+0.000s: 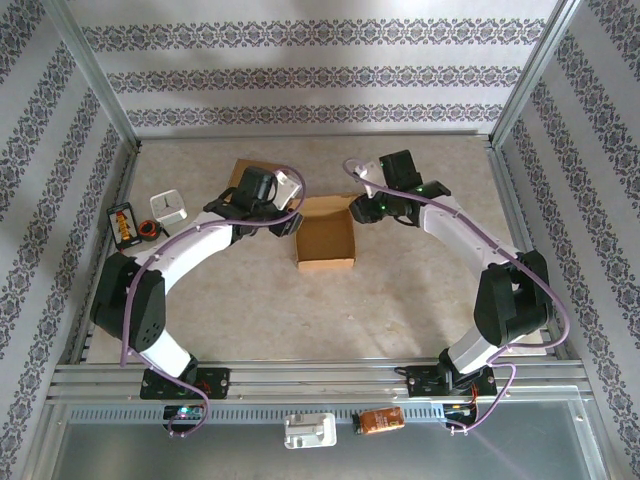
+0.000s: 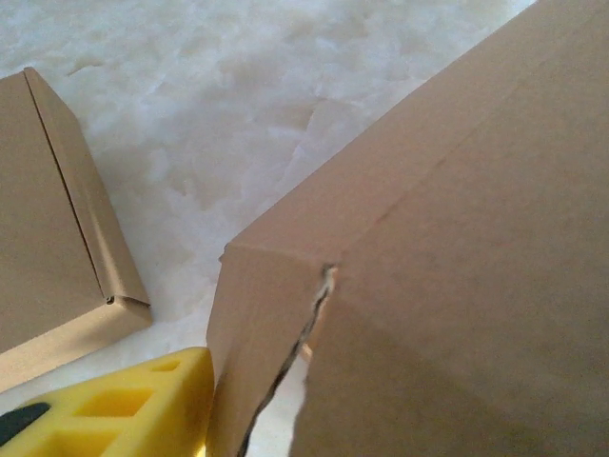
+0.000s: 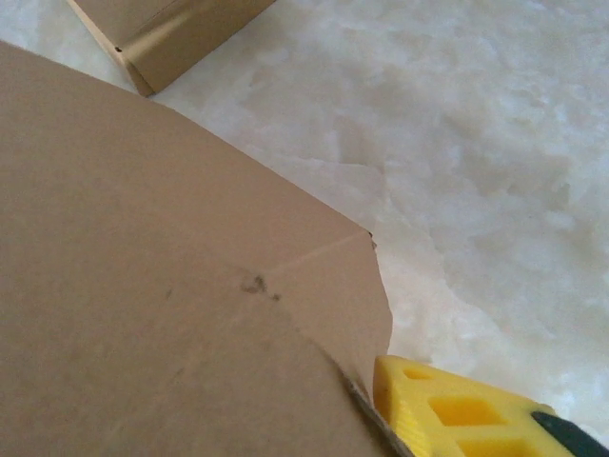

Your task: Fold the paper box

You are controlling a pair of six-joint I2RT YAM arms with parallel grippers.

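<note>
The brown paper box [image 1: 326, 236] lies open-topped in the middle of the table, its walls partly raised. My left gripper [image 1: 284, 224] is at its far left corner. In the left wrist view one yellow finger [image 2: 124, 411] rests against the outside of a box wall [image 2: 257, 324], and cardboard hides the other finger. My right gripper [image 1: 363, 211] is at the far right corner. Its yellow finger [image 3: 457, 414] sits just outside a folded flap [image 3: 333, 286], with the other finger hidden under the cardboard panel [image 3: 143, 314].
A second closed cardboard box [image 1: 243, 170] lies behind the left gripper, its corner and side walls seen in the left wrist view. A white device [image 1: 170, 207], an orange-black item [image 1: 123, 224] and a cable coil [image 1: 148, 231] sit at the left. Metal frame rails border the table.
</note>
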